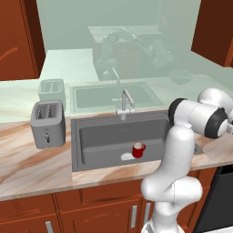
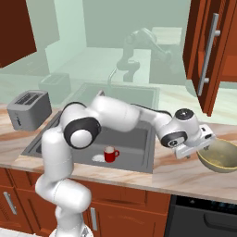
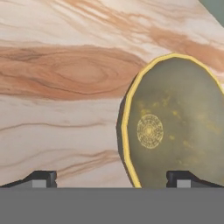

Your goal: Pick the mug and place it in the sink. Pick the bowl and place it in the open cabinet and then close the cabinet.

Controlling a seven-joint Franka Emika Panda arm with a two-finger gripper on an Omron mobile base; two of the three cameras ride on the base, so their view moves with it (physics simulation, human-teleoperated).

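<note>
Mug (image 1: 138,149): upright on the floor of the sink (image 1: 98,136), beside the pale drain, handle out to one side.
Bowl (image 2: 221,156): on the bench (image 2: 185,178) right of the sink, set back from the front edge, below the open cabinet (image 2: 207,55).
Jaws: the gripper (image 3: 111,179) hovers over the bowl's near rim, fingers wide apart, one over the bowl and one over bare bench, holding nothing.
Toaster (image 1: 47,124): on the bench left of the sink.

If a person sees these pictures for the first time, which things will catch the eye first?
The white arm stretches right across the counter, its open gripper poised at the left rim of the olive bowl. A small red mug stands out inside the grey sink, beside the drain. Above the bowl, the wooden cabinet hangs open.
</note>
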